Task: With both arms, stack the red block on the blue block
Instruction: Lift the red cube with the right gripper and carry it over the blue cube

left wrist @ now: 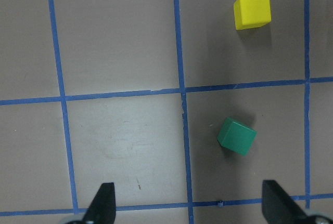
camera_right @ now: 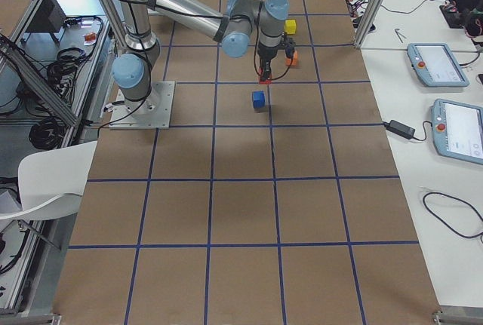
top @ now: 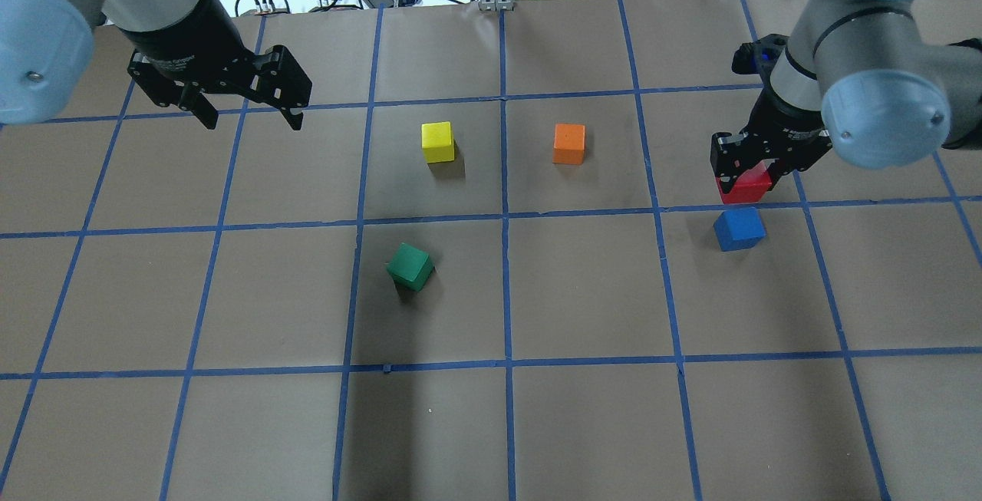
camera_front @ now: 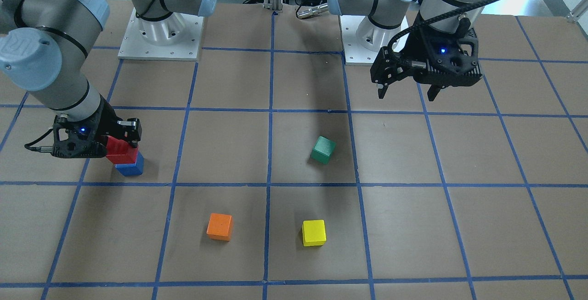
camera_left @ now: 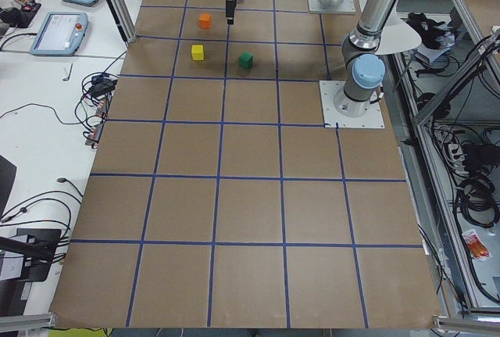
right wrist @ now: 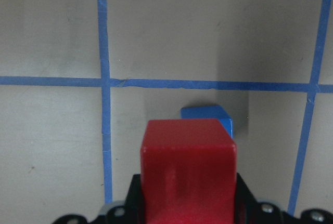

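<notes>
"Red block [top: 743, 188] clamped tight in the right gripper [top: 748, 169]; where does it hang?"

"Just above the blue block [top: 739, 228], not touching; blue peeks out past red's far edge in the wrist view."

"Placing step, then?"

"I'd judge so; next it wants centring, lowering, then letting go; the left gripper [top: 252, 122] gapes wide and empty, well apart."

Red block [top: 743, 188], blue block [top: 739, 228], table [top: 583, 294] apparently brown

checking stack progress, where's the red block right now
In the overhead view the red block is at the right, clamped in the right gripper, in the air above the blue block, not yet on it.
</notes>
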Controlling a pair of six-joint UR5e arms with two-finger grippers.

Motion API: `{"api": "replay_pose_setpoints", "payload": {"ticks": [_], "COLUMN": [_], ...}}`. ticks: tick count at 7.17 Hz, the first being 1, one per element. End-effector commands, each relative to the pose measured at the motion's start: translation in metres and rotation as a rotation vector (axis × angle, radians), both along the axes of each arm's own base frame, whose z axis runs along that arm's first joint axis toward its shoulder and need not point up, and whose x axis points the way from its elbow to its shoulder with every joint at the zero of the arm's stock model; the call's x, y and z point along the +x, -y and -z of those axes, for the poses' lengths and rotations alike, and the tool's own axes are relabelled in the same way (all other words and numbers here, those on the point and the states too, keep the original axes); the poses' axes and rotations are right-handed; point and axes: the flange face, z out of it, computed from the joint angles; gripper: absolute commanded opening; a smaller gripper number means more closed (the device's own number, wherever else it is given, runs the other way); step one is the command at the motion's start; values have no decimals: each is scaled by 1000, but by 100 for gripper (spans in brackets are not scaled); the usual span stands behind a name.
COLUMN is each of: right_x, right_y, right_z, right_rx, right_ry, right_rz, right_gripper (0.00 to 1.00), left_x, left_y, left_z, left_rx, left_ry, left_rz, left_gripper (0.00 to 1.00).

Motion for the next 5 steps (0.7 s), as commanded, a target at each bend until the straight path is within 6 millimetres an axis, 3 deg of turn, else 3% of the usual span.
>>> {"api": "replay_pose_setpoints", "payload": {"ticks": [1,5], "right_x": [-18,-18], "right_y": [-12,-16], "right_z": [22,32], "right_rx": [4,23], "right_ry": [9,18], "right_rz": [-21,-94], "right_gripper": [0,0], "left_x": [0,0], "left_y": [0,1], "left_z": [0,1], "left_rx": [0,1], "left_ry": [0,-2], "left_rz": [-2,-5], "left_gripper": [100,100]}}
